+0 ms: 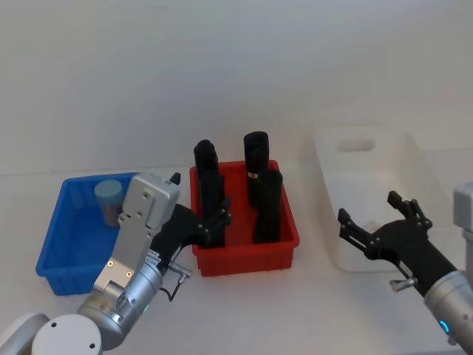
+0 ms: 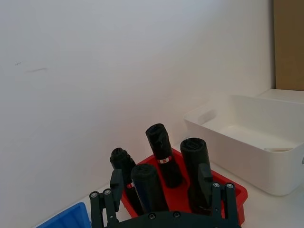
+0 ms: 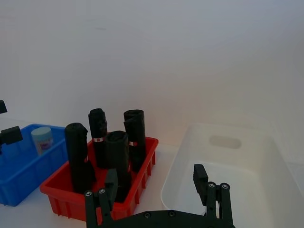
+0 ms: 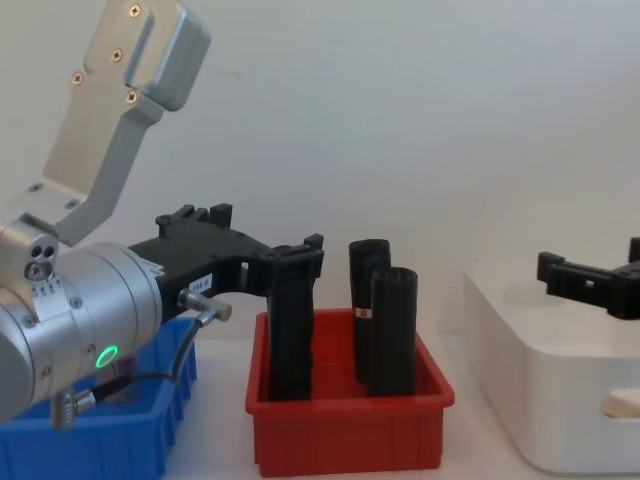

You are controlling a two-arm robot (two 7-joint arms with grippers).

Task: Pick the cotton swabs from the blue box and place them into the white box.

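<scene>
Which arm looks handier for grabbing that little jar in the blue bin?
Left. The left gripper, fingers open, hangs beside the bright blue plastic bin holding the clear pale-lidded jar; the right gripper is over the white plastic box.

**Head view.** The left arm (image 1: pixel 140 222) leaves the cotton swabs jar (image 1: pixel 109 192) in view but covers the near right corner of the blue box (image 1: pixel 70 279). The jar's label is too small to read. The left gripper (image 1: pixel 220 222) masks part of the left rim of the red bin (image 1: pixel 251 260) and the middle of one black roll (image 1: pixel 211 188). The right gripper (image 1: pixel 367 208) screens part of the white box (image 1: pixel 384 144) floor; whether anything lies there cannot be told.

**Chest view.** The blue box is largely behind the left arm. The white box and right gripper are cut by the right edge.

**Left wrist view.** The bottom edge cuts the blue box down to one corner.
</scene>
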